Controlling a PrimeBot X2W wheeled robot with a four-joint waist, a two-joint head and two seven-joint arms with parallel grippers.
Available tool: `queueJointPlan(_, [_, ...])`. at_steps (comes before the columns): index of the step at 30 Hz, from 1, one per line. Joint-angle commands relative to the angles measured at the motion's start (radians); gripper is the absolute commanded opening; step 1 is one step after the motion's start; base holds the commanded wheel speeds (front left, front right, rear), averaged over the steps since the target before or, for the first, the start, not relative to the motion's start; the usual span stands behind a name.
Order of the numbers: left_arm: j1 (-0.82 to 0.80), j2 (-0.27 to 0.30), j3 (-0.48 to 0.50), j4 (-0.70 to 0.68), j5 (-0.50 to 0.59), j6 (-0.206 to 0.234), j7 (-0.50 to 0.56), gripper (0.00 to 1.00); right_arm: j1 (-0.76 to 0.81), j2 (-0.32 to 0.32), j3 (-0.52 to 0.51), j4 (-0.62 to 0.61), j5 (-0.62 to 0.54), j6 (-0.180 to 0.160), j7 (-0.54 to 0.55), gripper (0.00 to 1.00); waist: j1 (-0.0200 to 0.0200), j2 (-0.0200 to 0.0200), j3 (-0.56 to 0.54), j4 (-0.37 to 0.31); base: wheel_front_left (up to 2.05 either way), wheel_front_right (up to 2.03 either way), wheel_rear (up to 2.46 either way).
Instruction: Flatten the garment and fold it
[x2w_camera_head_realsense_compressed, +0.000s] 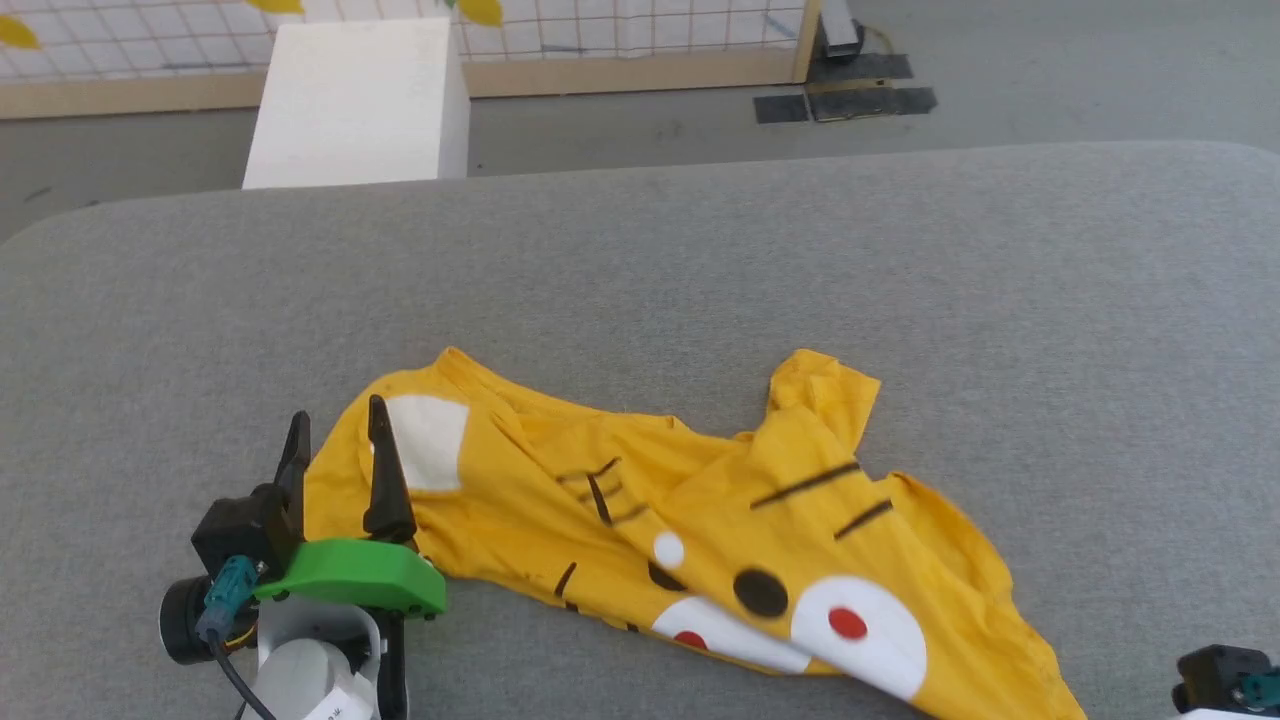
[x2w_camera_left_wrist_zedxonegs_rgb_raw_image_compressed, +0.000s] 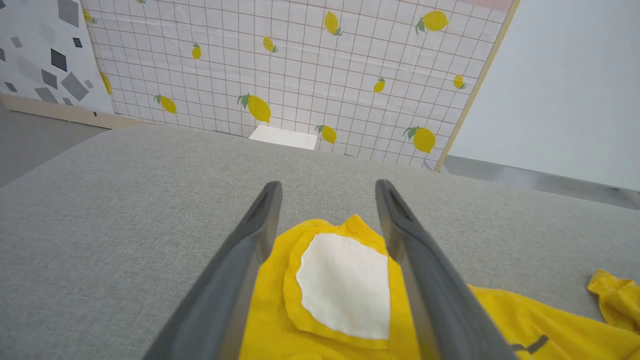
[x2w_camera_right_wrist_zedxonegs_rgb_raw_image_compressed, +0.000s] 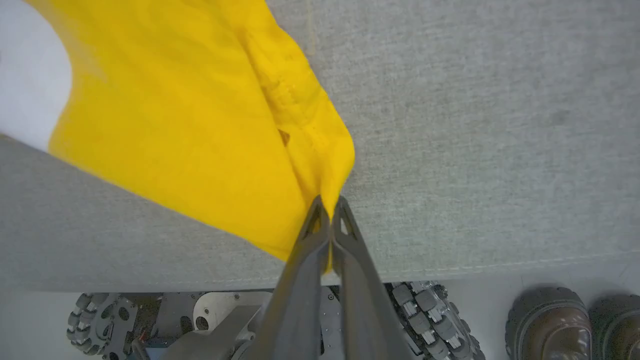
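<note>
Left gripper (x2w_camera_head_realsense_compressed: 338, 410): fingers spread wide, one end of the garment (x2w_camera_head_realsense_compressed: 700, 500) lying between them, flat on the grey worktop (x2w_camera_head_realsense_compressed: 700, 260). Right gripper (x2w_camera_right_wrist_zedxonegs_rgb_raw_image_compressed: 328, 200): fingers pinched tight on a garment corner.

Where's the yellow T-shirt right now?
The yellow T-shirt lies rumpled on the grey table, low in the head view, its left end at the open left gripper and its right corner pinched by the right gripper.

The yellow garment (x2w_camera_head_realsense_compressed: 690, 520) lies rumpled, print side up, on the grey surface (x2w_camera_head_realsense_compressed: 900, 280).
</note>
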Motion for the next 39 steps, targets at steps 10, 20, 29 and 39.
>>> queueJointPlan(10, [0.004,-0.002,-0.018,-0.008,0.016,-0.005,-0.004,1.00,-0.215,-0.001,0.014,0.005,-0.098,-0.002,-0.397,1.00,0.0000,-0.0001,0.017,0.038,0.00,0.00,0.00])
queueJointPlan(20, [-0.041,-0.002,-0.065,-0.016,-0.016,0.009,-0.005,1.00,-0.505,-0.011,0.239,0.274,-0.189,-0.002,-0.441,1.00,0.0000,-0.0001,0.082,0.147,0.00,0.00,0.00])
queueJointPlan(29, [-0.043,-0.002,-0.084,-0.012,-0.032,0.024,-0.005,1.00,-0.584,-0.011,0.316,0.377,-0.143,-0.002,-0.268,0.33,0.0000,-0.0001,0.094,0.195,0.00,0.00,0.00])
queueJointPlan(39, [-0.028,-0.002,-0.086,0.011,-0.032,0.020,-0.005,1.00,-0.677,-0.031,0.308,0.354,-0.156,-0.002,-0.354,0.00,0.0000,-0.0001,0.041,0.168,0.00,0.00,0.00])
